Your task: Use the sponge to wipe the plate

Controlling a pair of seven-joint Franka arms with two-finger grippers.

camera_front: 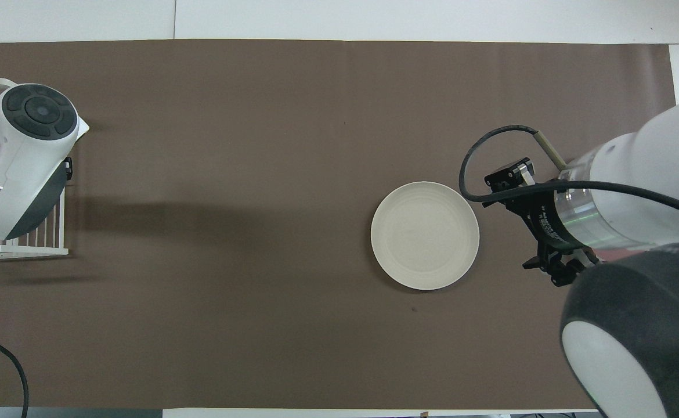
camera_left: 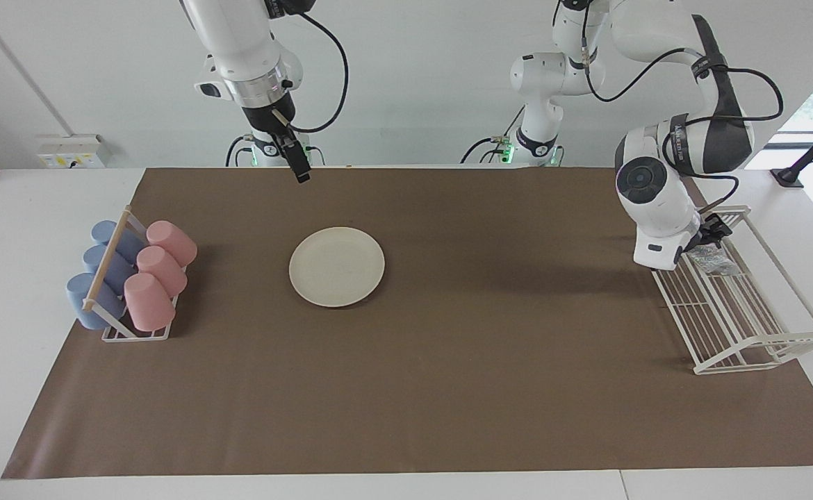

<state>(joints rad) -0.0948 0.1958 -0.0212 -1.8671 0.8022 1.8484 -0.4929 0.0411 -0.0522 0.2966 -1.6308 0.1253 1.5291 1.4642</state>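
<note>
The cream plate (camera_left: pixel 337 266) (camera_front: pixel 425 235) lies flat on the brown mat, toward the right arm's end of the table. The silvery sponge (camera_left: pixel 716 264) rests on the shelf of the white wire rack (camera_left: pixel 747 335) at the left arm's end. My left gripper (camera_left: pixel 713 234) is down inside the rack, just above the sponge and open, with nothing between its fingers. In the overhead view the left arm's wrist hides the sponge. My right gripper (camera_left: pixel 301 171) hangs open and empty in the air, over the mat beside the plate.
A rack of blue and pink cups (camera_left: pixel 135 278) stands at the right arm's end of the mat. The white wire rack (camera_front: pixel 20 251) shows only partly under the left arm from above. The brown mat (camera_left: pixel 490 361) covers most of the table.
</note>
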